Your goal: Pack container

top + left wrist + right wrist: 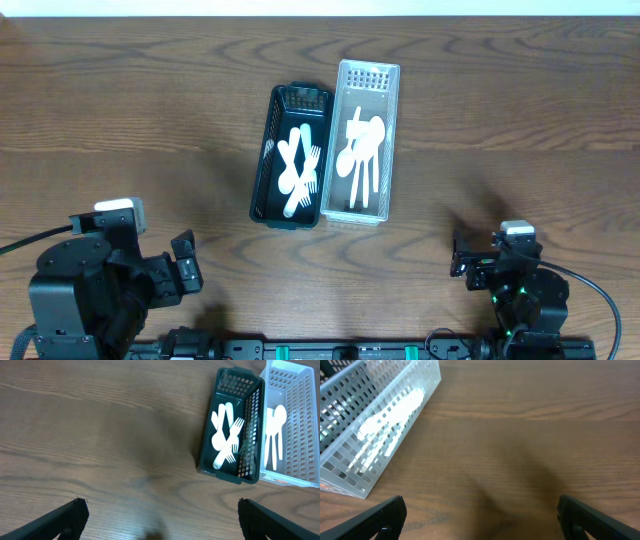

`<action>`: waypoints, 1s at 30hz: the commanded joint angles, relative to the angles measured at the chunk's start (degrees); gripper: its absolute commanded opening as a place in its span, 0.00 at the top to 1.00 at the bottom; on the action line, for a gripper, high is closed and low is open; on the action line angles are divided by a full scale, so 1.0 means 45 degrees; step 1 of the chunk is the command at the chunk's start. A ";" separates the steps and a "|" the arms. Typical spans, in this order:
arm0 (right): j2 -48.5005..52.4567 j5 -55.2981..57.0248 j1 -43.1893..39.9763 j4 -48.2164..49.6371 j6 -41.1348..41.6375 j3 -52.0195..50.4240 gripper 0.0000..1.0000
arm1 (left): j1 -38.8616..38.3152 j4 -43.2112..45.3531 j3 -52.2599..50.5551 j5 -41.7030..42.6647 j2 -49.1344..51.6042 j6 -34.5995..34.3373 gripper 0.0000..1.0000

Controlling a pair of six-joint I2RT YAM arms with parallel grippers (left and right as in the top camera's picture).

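Surface (150,100): flat, matte brown wood with a wavy grain.
Dark container (262,165): a long rectangular plastic basket with lattice walls, lying at the middle of the surface and slightly skewed.
Pale container (368,75): the same shape in translucent white slotted plastic, with its long side touching the dark one's right wall.
Forks and spoons (298,165): glossy white plastic, crossed in a loose heap inside the dark container.
Spoons (362,150): white, lying roughly lengthwise in the pale container.
Room: bare wood lies all around the pair, and both arms are well apart at the near edge.
Left gripper (187,262): fingers (65,520) spread wide, grasping nothing.
Right gripper (462,257): released, fingers (380,517) spread over bare wood.
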 commanded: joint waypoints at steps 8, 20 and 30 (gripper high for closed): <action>-0.0112 -0.0092 0.0087 0.0073 0.0175 -0.0078 0.01 | 0.0053 0.0000 0.0078 -0.0102 0.0049 0.0131 0.02; -0.0112 -0.0092 0.0087 0.0073 0.0175 -0.0078 0.01 | 0.0053 0.0000 0.0078 -0.0102 0.0049 0.0131 0.02; -0.0112 -0.0092 0.0087 0.0073 0.0175 -0.0078 0.01 | 0.0053 0.1583 -0.0350 -0.0102 -0.0321 0.0369 0.02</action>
